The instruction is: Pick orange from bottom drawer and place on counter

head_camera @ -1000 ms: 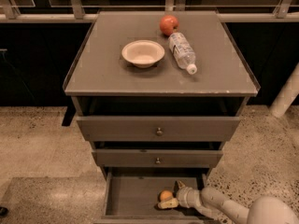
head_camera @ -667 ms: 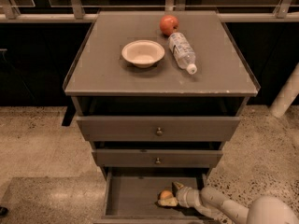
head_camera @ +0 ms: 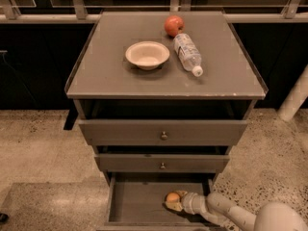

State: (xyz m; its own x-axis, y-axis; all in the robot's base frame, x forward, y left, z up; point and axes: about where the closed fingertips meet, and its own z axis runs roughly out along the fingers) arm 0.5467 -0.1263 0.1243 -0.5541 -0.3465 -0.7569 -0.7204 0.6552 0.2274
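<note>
The orange (head_camera: 172, 197) lies on the floor of the open bottom drawer (head_camera: 139, 203), right of its middle. My gripper (head_camera: 174, 201) reaches into the drawer from the lower right, with its pale fingers (head_camera: 174, 206) on either side of the orange and closing around it. The orange sits low near the drawer floor. The counter (head_camera: 115, 76) is the flat grey top of the cabinet above.
On the counter stand a white bowl (head_camera: 147, 55), a red apple (head_camera: 173, 25) and a lying plastic water bottle (head_camera: 188, 53). Two upper drawers with round knobs (head_camera: 163, 135) are shut. My arm (head_camera: 240, 215) enters from the bottom right. A white post (head_camera: 294, 100) stands at right.
The gripper and orange have stayed in nearly the same place in the bottom drawer; the fingers have closed in around the orange.
</note>
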